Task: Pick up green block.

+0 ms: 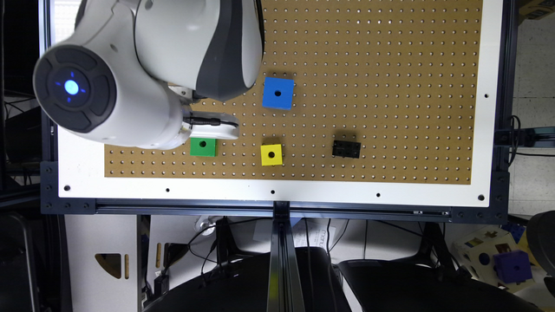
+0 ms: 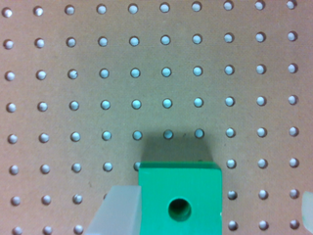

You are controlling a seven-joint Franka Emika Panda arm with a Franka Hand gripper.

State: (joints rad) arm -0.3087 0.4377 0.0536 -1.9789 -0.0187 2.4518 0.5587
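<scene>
Right, this is the approach/align step – the grasp isn't made yet. The green block [image 1: 203,147] sits on the brown pegboard [image 1: 390,86] near its front edge, toward the exterior view's left, with the arm's white gripper [image 1: 214,126] directly above it. In the wrist view the green block [image 2: 179,200] lies between the translucent fingers [image 2: 117,213]: one finger is just beside a block face, the other is well apart at the frame edge – so the jaws stand released, gripping nothing. The yellow cube [image 1: 271,154], blue cube [image 1: 278,93] and a small black part [image 1: 346,149] are well clear. My read: next move needs the block centred between the fingers, a short descent, then close. Risk is the near finger nudging the block off-line.
</scene>
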